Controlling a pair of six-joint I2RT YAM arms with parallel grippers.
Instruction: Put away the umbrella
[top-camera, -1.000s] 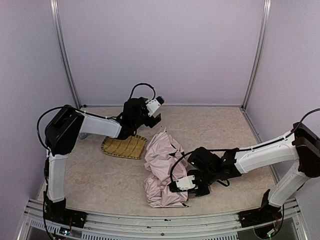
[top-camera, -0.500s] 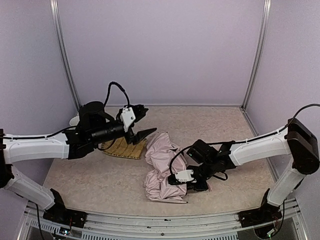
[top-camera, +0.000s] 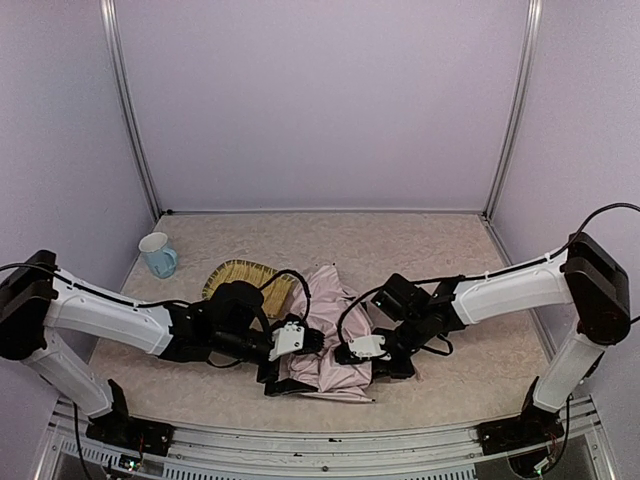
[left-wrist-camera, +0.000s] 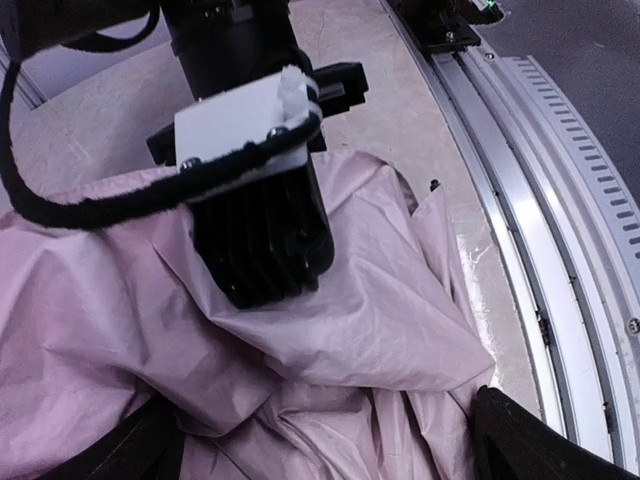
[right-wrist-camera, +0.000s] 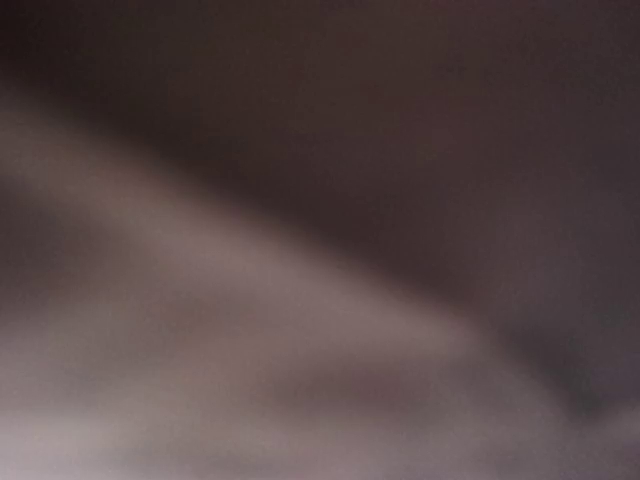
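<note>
**A:** Biggest thing first, then work down?

**B:** The table, then the umbrella. It's a crumpled pale pink heap lying just toward six o'clock from the table's centre. The canopy is loose, neither rolled nor strapped, so I judge the job barely begun. Gathering, wrapping and stowing all remain.

**A:** What's beside it?

**B:** The straw mat, just beside the heap at ten o'clock.

**A:** And the grippers?

**B:** The left gripper sits at the heap's seven o'clock edge. Its fingers are spread wide over the fabric and hold nothing. The right gripper is at four o'clock, jaws closed, tips pressed into the cloth. I cannot tell whether a fold is pinched between them, since its own camera shows only blur.

**A:** Smallest?

**B:** A pale blue cup, well apart beyond the mat, toward ten o'clock.
</note>
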